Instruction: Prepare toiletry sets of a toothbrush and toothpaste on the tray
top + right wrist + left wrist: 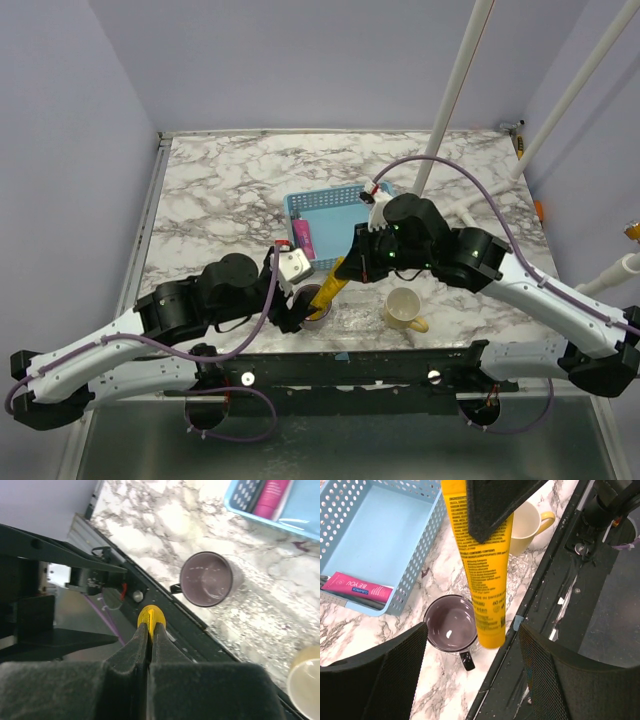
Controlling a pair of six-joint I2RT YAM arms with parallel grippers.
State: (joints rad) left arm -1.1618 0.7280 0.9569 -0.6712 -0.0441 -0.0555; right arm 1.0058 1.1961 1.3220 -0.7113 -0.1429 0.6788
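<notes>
My right gripper (150, 630) is shut on the yellow tube (151, 616) and holds it in the air, its end hanging beside the purple mug (313, 303). In the top view the right gripper (352, 260) grips the tube (333, 283) just off the near edge of the blue tray (340, 200). The left wrist view shows the tube (480, 565) hanging above the mug (451, 622). The pink tube (303, 238) lies in the tray's near left corner and also shows in the left wrist view (357, 587). My left gripper (472, 680) is open and empty, close to the mug. I see no toothbrush clearly.
A cream mug (403, 308) stands right of the purple mug near the table's front edge, and shows in the left wrist view (530, 522). The black front rail (560, 605) runs just past both mugs. White poles (455, 90) rise at the back right.
</notes>
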